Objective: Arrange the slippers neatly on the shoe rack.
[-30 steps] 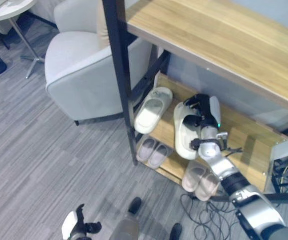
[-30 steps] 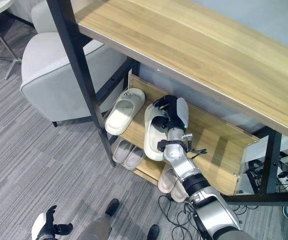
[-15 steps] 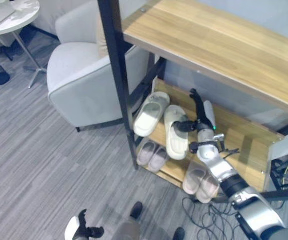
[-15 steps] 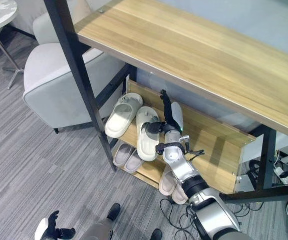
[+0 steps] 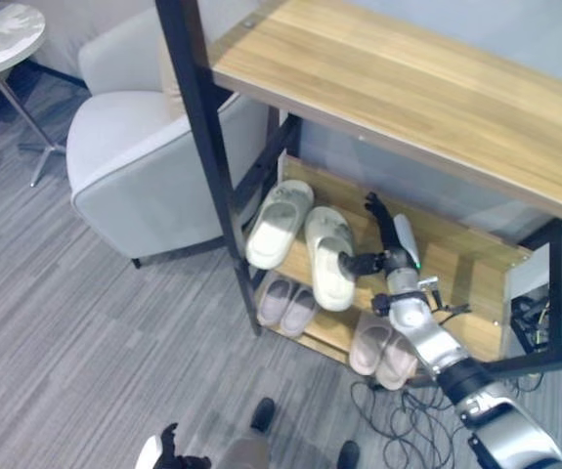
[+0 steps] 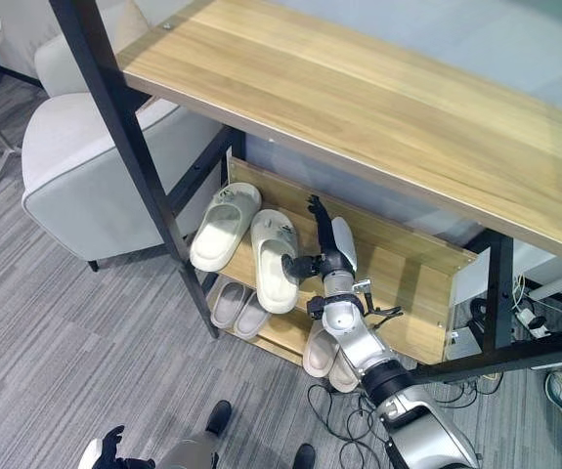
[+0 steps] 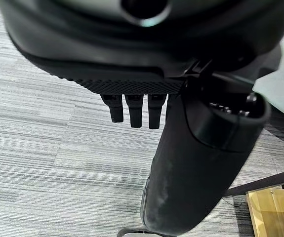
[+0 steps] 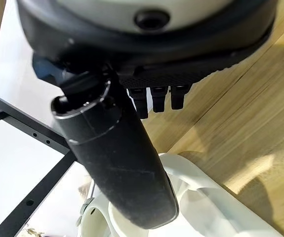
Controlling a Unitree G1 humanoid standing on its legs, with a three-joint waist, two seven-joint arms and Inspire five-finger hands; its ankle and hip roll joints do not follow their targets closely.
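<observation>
Two pale cream slippers lie side by side on the rack's middle shelf [image 5: 456, 256], toes to the back: the left slipper [image 5: 279, 223] and the right slipper [image 5: 329, 256]. My right hand [image 5: 386, 246] stands just right of the right slipper, open, fingers straight and pointing up toward the back, thumb [image 5: 356, 262] reaching to the slipper's side. In the right wrist view the thumb [image 8: 127, 173] lies over the white slipper [image 8: 206, 197] and the fingers [image 8: 154, 96] point at the wooden shelf. My left hand [image 5: 168, 451] hangs low over the carpet, open and holding nothing.
The bottom shelf holds two pairs of beige slippers, one on the left [image 5: 288, 305] and one on the right [image 5: 383, 344]. A black rack post [image 5: 207, 156] stands left of the slippers. A grey armchair [image 5: 134, 166] stands beside the rack, left of the black post.
A second ago my right hand was shut on the right slipper; it has laid it down beside the left one and opened. The camera has shifted too.
</observation>
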